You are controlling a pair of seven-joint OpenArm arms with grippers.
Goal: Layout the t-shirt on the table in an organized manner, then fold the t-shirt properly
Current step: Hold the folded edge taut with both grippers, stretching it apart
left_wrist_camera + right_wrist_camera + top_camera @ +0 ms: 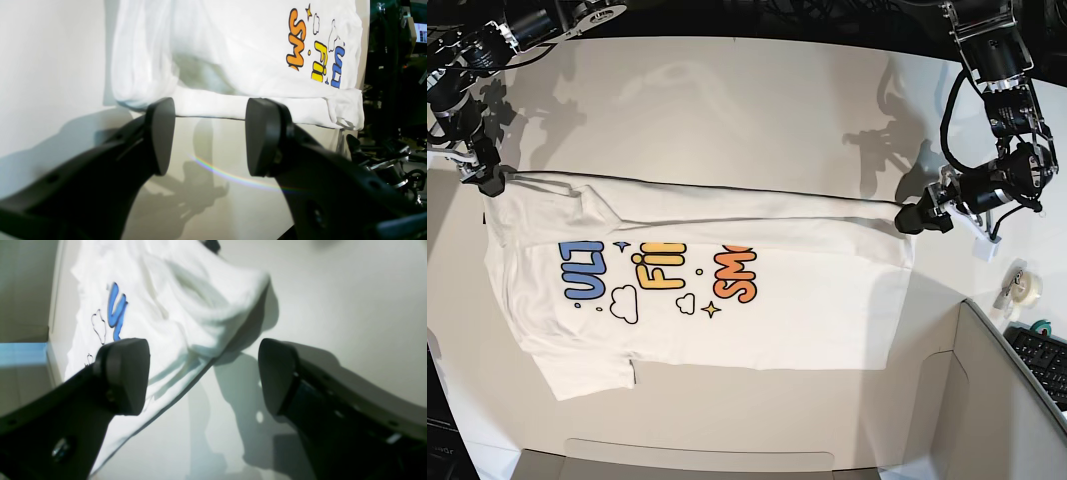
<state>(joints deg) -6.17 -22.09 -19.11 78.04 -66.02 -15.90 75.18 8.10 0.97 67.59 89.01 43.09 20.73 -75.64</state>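
trouble is likeliest along the fold, as i'm judging it: the shirt (727,280) is lying flat on the table (727,110), print up, with its far edge doubled over in a long strip running between the two grippers. both claws are standing apart and clamping nothing. the left gripper (206,136) is hovering just beside the folded edge at the hem end, the right gripper (203,373) just beside the sleeve end. with nothing pinning it, that strip could be springing back or sagging in the middle, and the fold would be ending up crooked. a finger (123,373) brushing the cloth on the way out could be dragging a corner along and skewing the shirt. the bunched hump by the right claw is looking puffy, so a next fold over it may be trapping wrinkles.

the black tag is just showing at the shirt's edge near the right claw. in the base view both claws are looking tiny and dark, so their gap is reading only from the wrist cameras. the right wrist view is cutting off most of the print, and the box (987,400) is partly out of frame.
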